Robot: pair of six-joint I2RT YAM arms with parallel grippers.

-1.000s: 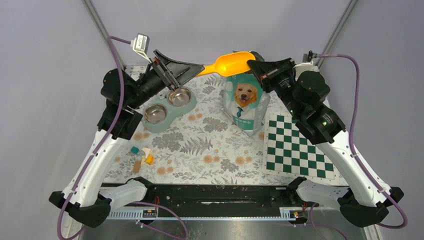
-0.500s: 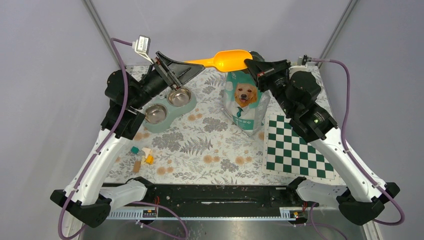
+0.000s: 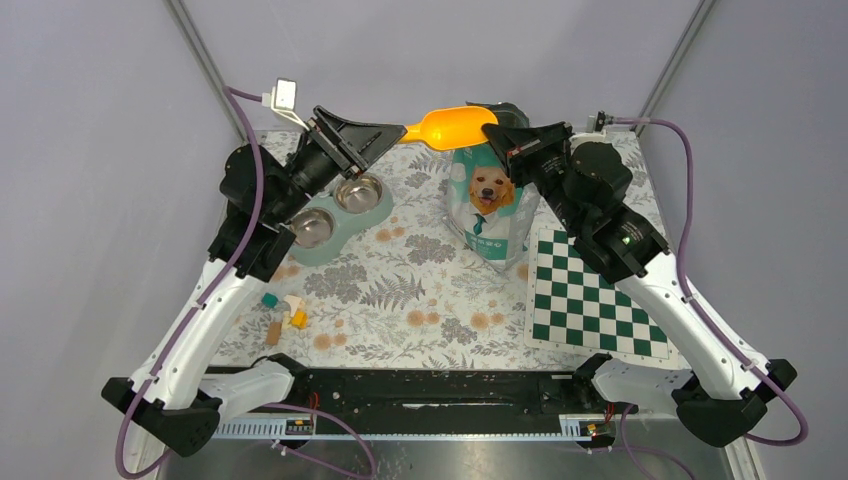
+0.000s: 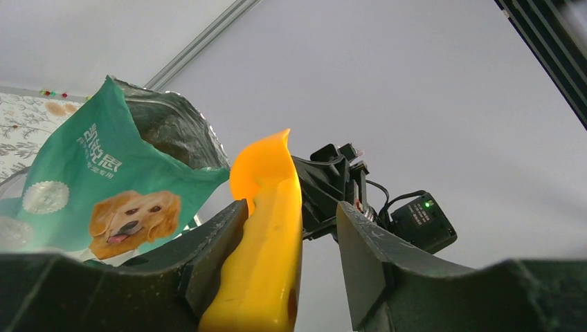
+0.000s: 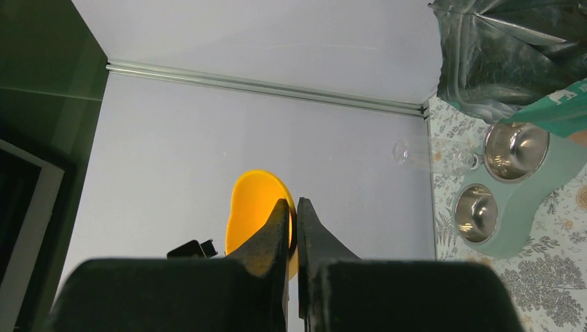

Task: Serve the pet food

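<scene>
An orange scoop (image 3: 452, 126) hangs in the air above the open green pet food bag (image 3: 490, 205) with a dog picture. My right gripper (image 3: 492, 135) is shut on the rim of the scoop's bowl (image 5: 253, 204). My left gripper (image 3: 395, 135) is open around the scoop's handle (image 4: 266, 235). The handle lies against one finger, with a gap to the other finger (image 4: 360, 256). The bag's open mouth shows in the left wrist view (image 4: 104, 187), but no kibble is visible. The double steel bowl (image 3: 335, 210) stands left of the bag, and both its cups look empty.
Small coloured wooden blocks (image 3: 283, 315) lie at the front left of the floral mat. A green-and-white chessboard (image 3: 590, 290) lies to the right of the bag. The bowl stand also shows in the right wrist view (image 5: 512, 173).
My right gripper and the scoop have shifted slightly left. The left arm has come in closer, so the handle now sits deeper between the left jaws.
</scene>
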